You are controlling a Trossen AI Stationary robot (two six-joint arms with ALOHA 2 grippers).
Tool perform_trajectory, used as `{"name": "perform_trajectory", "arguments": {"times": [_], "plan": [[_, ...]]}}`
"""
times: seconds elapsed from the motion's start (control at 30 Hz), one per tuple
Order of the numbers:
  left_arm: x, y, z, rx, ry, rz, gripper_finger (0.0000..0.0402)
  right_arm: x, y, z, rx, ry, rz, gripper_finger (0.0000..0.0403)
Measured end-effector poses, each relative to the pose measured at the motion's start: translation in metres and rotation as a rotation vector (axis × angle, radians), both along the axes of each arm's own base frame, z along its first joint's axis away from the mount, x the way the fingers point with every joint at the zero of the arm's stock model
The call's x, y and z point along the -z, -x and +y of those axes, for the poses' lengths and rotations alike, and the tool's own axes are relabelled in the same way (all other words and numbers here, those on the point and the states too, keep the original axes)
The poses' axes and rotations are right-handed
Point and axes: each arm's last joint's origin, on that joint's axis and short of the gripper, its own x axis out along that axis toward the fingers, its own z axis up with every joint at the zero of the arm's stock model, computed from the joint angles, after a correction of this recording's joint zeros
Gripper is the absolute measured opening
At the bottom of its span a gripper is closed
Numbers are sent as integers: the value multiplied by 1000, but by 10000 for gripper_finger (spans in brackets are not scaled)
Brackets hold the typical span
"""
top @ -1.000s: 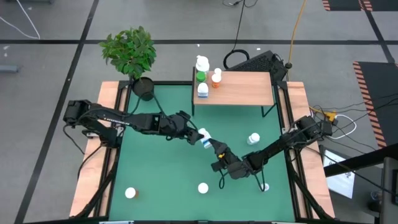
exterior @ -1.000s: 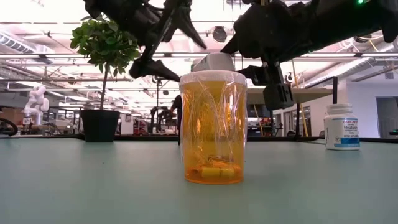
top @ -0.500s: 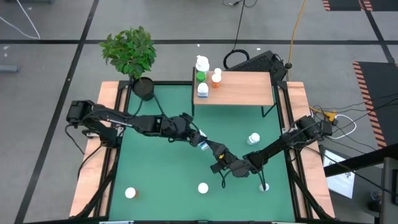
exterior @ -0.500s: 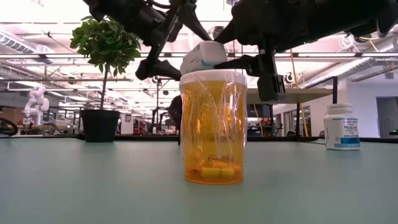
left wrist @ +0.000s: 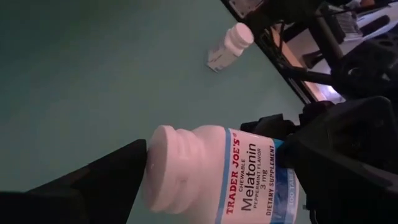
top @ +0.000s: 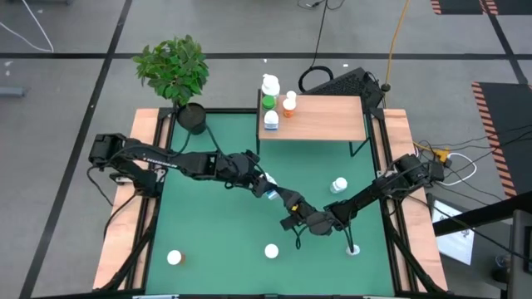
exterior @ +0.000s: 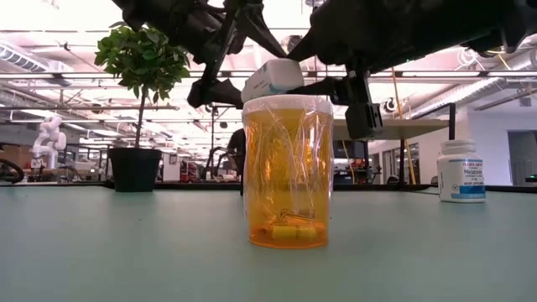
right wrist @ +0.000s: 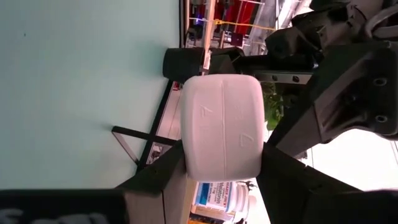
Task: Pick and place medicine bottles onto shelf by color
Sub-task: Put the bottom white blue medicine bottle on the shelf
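Compared with a second ago, the melatonin bottle (top: 269, 188) is being held at about the same height and tilted above mid-mat, clamped at once by the left gripper (top: 264, 183) and right gripper (top: 283, 196), so it is risking being dropped or twisted if either is released early, far from the shelf (top: 328, 117).

A: Where is the mat (top: 208, 241) open?
B: The near-left stretch, with one bottle (top: 174, 258) in its corner.
A: And mid-table?
B: Blocked: both arms meet there. The shelf (top: 328, 118) is bare on its right; bottles (top: 273, 106) crowd its left end.
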Motion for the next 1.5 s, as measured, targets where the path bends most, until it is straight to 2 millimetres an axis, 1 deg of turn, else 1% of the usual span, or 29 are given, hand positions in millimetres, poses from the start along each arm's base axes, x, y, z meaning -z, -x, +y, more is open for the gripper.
{"name": "perform_trajectory", "arguments": {"times": [0.13,0.27,0.4,0.5,0.6,0.63,0.7,0.8,0.93,1.0,1.1,1.23,1.3,1.33,1.4,1.47,1.5], "plan": [[1,1,1,-11,12,10,392,0,-3,-7,21,-2,-1,157],[3,3,0,4,-5,50,392,0,-3,-8,34,-51,-45,157],[1,13,-4,-6,-30,113,392,0,-1,-11,132,-106,-127,157],[5,18,-7,-9,-47,156,392,-4,-3,-19,178,-130,-171,157],[-6,16,-3,-65,-45,88,392,3,-3,-28,199,-111,-140,157],[-6,16,-2,-87,-40,78,392,3,-4,-31,195,-114,-140,157],[-2,14,-1,-119,-33,79,392,1,-6,-35,202,-120,-151,157],[1,5,-2,-138,1,-15,392,2,-7,-38,198,-117,-140,157],[10,8,5,-153,-8,9,392,3,-6,-34,177,-116,-131,157],[10,10,7,-115,-51,26,392,3,-4,-30,163,-132,-143,157],[10,12,3,-6,-138,41,392,5,-1,-23,136,-199,-198,157],[9,12,-10,64,-167,28,392,5,2,-20,175,-340,-360,157],[6,11,-18,100,-181,-2,392,12,7,-22,186,-368,-380,157],[7,11,-23,145,-227,-7,392,17,10,-23,163,-391,-376,157],[12,11,-35,296,-401,10,392,22,16,-21,93,-495,-420,158],[26,17,-45,401,-529,60,392,23,22,-18,9,-624,-501,160],[32,19,-48,415,-578,89,392,23,24,-16,-36,-688,-539,161]]}}
